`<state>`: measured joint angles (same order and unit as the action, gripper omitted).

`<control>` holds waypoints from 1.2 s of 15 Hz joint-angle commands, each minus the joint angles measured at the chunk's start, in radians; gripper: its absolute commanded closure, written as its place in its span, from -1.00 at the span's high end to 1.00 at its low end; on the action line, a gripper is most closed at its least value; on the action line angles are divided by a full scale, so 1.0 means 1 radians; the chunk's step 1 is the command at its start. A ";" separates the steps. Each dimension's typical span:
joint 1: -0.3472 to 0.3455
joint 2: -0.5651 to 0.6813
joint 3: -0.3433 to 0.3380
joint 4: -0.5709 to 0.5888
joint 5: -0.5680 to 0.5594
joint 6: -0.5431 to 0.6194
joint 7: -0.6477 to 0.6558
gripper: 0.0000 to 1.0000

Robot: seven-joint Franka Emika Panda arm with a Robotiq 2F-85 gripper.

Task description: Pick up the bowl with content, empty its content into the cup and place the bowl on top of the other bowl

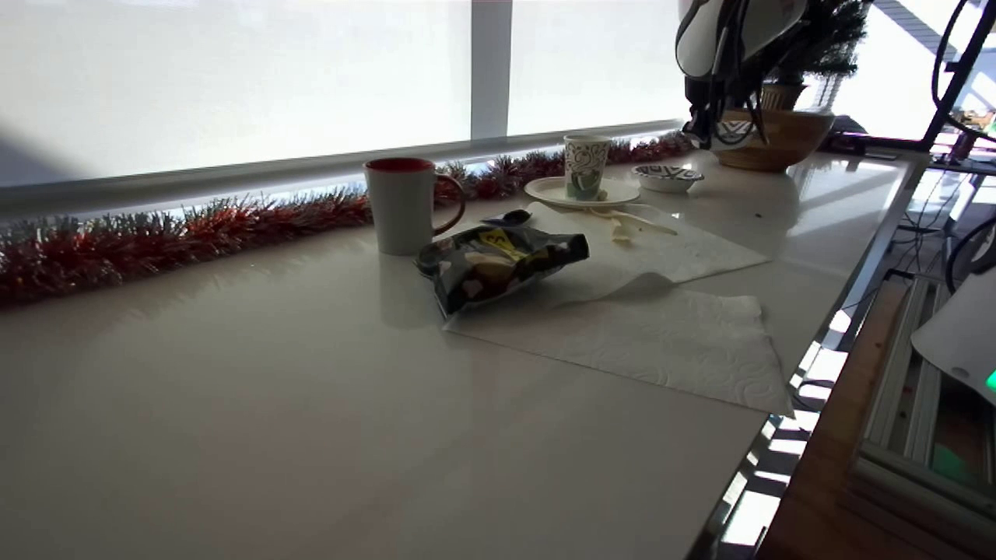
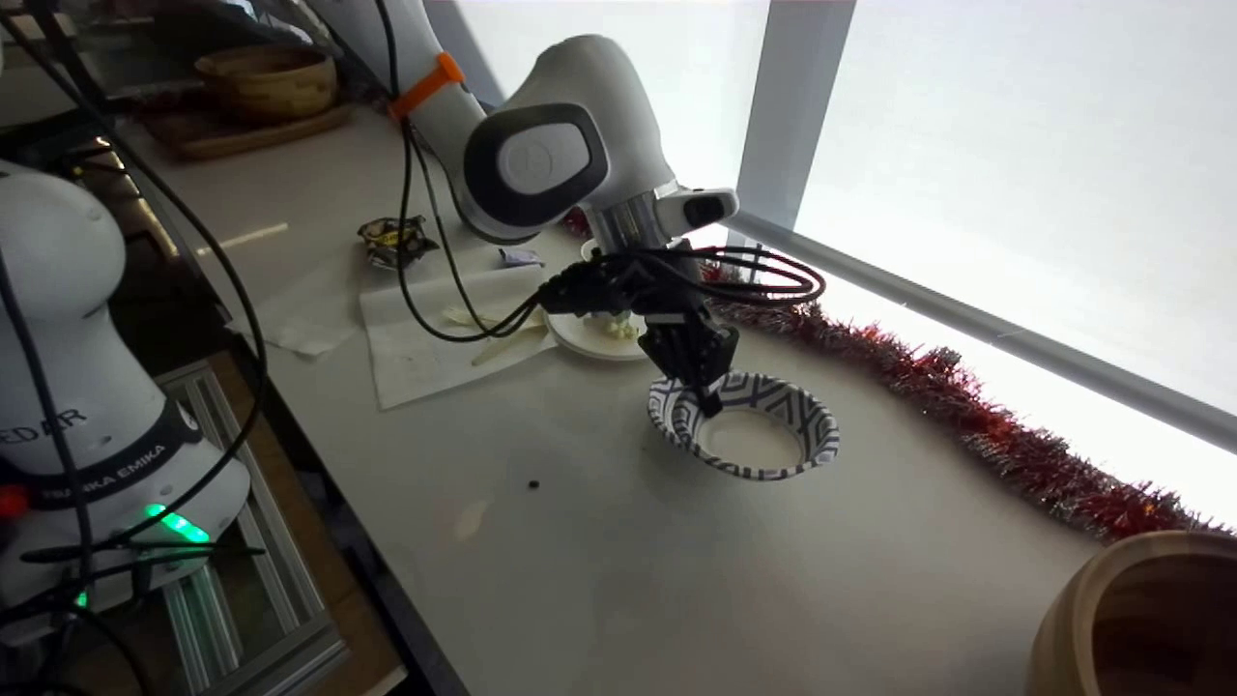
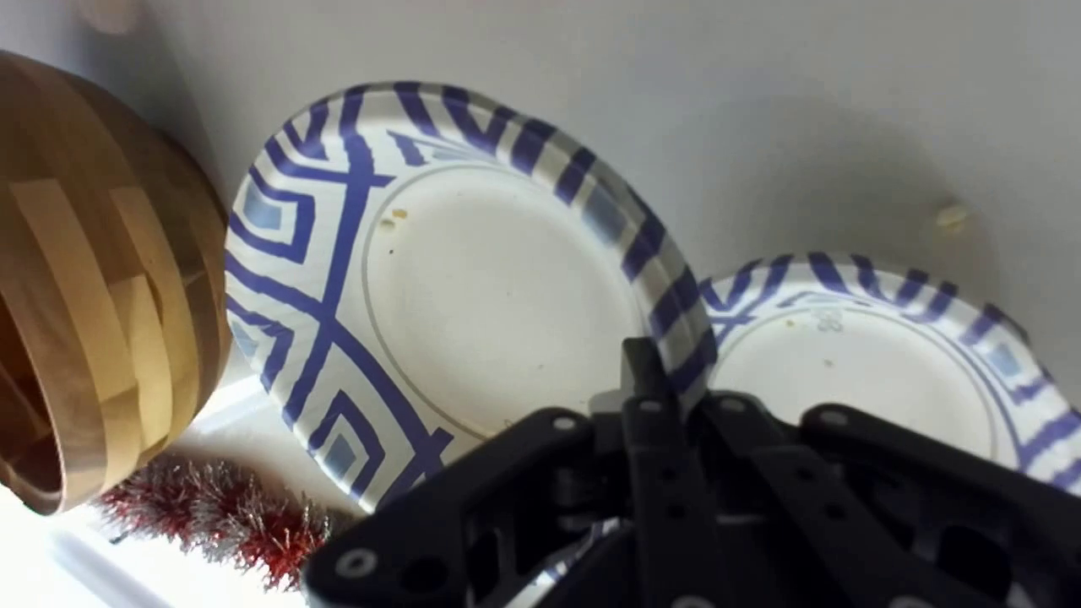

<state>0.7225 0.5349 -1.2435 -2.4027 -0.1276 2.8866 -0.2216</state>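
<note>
Strong daylight enters through the pale, flat window panels (image 1: 233, 85), which wash out to near-white in both exterior views. Against this backlight, the glossy white tabletop (image 1: 233, 404) appears dim and grey, with glare toward its far end; my black, jointed gripper (image 2: 712, 404) reads nearly as a silhouette. In my wrist view, the lower-left corner overexposes and soft-edged shadows cross the tabletop.
</note>
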 commanded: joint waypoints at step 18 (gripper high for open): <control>0.396 -0.497 -0.339 0.088 -0.094 -0.254 0.009 0.80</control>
<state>0.9872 0.2309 -1.4382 -2.3724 -0.2164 2.7764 -0.1729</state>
